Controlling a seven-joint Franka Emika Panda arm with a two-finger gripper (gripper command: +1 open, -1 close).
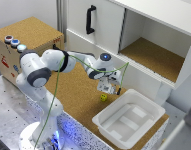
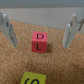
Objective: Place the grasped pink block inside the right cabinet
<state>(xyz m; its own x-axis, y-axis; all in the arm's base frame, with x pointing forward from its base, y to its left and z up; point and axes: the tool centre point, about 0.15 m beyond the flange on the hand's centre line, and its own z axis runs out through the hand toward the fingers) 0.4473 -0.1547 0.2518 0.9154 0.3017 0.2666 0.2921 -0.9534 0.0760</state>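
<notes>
Two fingers [image 2: 71, 31] of our gripper [image 2: 39, 32] spread wide, empty, well above small pink cube block [image 2: 40, 43] on cork; yellow cube [image 2: 31, 78] nearby.

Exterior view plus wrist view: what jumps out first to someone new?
The white Franka arm dominates, stretched over the cork-brown tabletop with its hand low near a small yellow cube. In the wrist view a small reddish-pink cube sits on the cork below the open fingers, untouched. Behind stands the open white cabinet compartment with a cork floor; a white plastic tray sits in front.
</notes>
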